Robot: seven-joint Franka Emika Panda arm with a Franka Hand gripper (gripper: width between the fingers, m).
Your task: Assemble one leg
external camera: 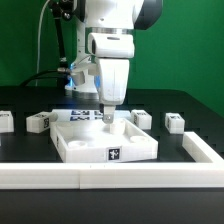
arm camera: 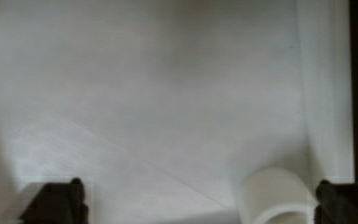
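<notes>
The large white square tabletop [external camera: 72, 146] lies in the middle of the table with its raised rim up. My gripper [external camera: 108, 116] reaches down into it near its far side. In the wrist view the gripper [arm camera: 201, 202] is open, with its dark fingertips [arm camera: 55, 202] far apart over the tabletop's pale inner floor [arm camera: 158, 100]. A rounded white corner socket stands between them, close to one finger and not gripped. In the exterior view this socket shows below and right of the fingers.
Loose white tagged legs lie beside the tabletop: two at the exterior view's left [external camera: 5, 120] [external camera: 38, 122] and two at its right [external camera: 142, 118] [external camera: 175, 123]. A white rail [external camera: 60, 176] runs along the front and up the right side [external camera: 205, 148]. The marker board [external camera: 82, 113] lies behind the tabletop.
</notes>
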